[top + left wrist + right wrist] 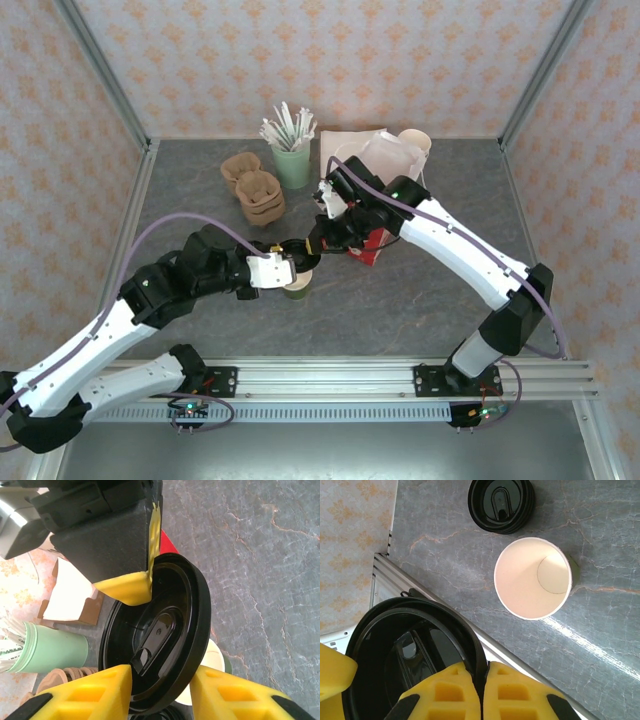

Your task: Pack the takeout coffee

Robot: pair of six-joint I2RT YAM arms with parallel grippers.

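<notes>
1. On the bench (pixel 610 525), the takeout coffee cup (pixel 532 577) stands upright and uncovered, its cream inside showing
2. The right tool (pixel 481 672) is clenched on the rim of the black lid (pixel 375 650), clear of the cup
3. The left tool (pixel 162 692) fingers flank that lid; whether they pinch it cannot be told

Left arm (pixel 100 335) rises from the near-left base, bends at the elbow, and its forearm runs right toward table centre. Right arm (pixel 465 250) arcs in from the near-right base, wrist angled down-left. Grippers nearly tip to tip.

Right gripper (pixel 482 674): yellow fingers pinched on the rim of the black lid (pixel 405 650) (held on edge).

Left gripper (pixel 161 682): jaws partly open, contact with the lid unclear.
</notes>
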